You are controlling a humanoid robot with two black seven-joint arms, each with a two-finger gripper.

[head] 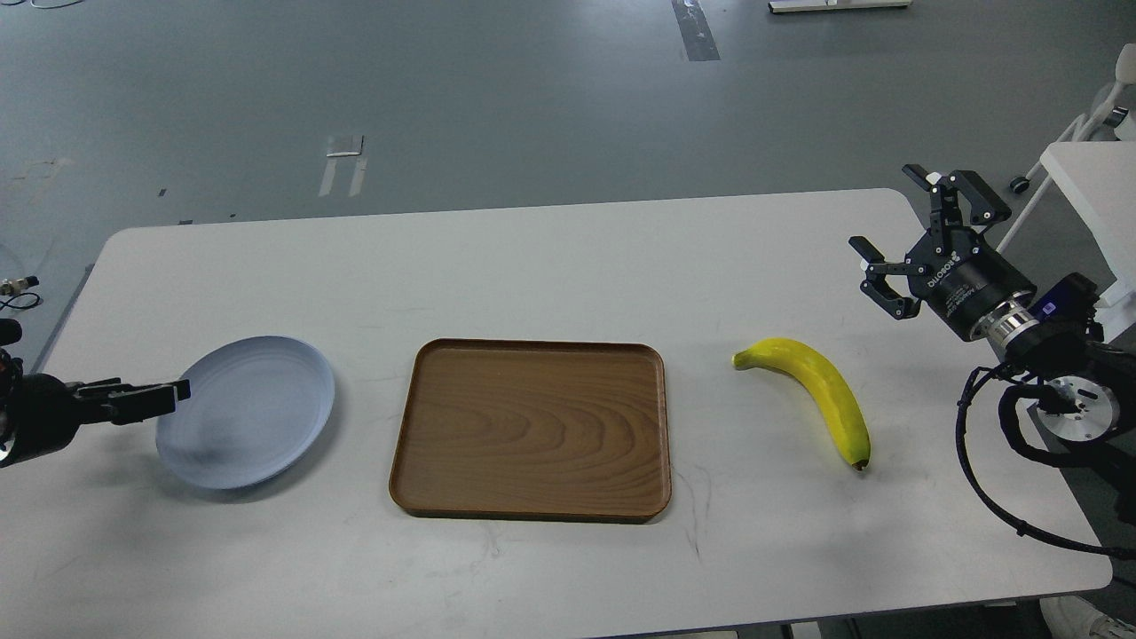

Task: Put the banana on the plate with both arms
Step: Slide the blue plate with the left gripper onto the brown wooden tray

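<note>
The yellow banana (pixel 821 386) lies on the white table (pixel 568 257), right of the tray, with its dark tip towards the front. The pale blue-grey plate (pixel 257 408) sits at the left and holds nothing. My left gripper (pixel 173 393) is well above the plate's left rim, seen edge-on, so its fingers cannot be told apart. It does not touch the rim. My right gripper (pixel 887 232) is open and empty, held above the table's right side, behind and to the right of the banana.
A brown wooden tray (pixel 532 426) lies between the plate and the banana and holds nothing. A white stand (pixel 1087 177) is beyond the table's right edge. My right arm's cables (pixel 976 461) hang over the right front corner.
</note>
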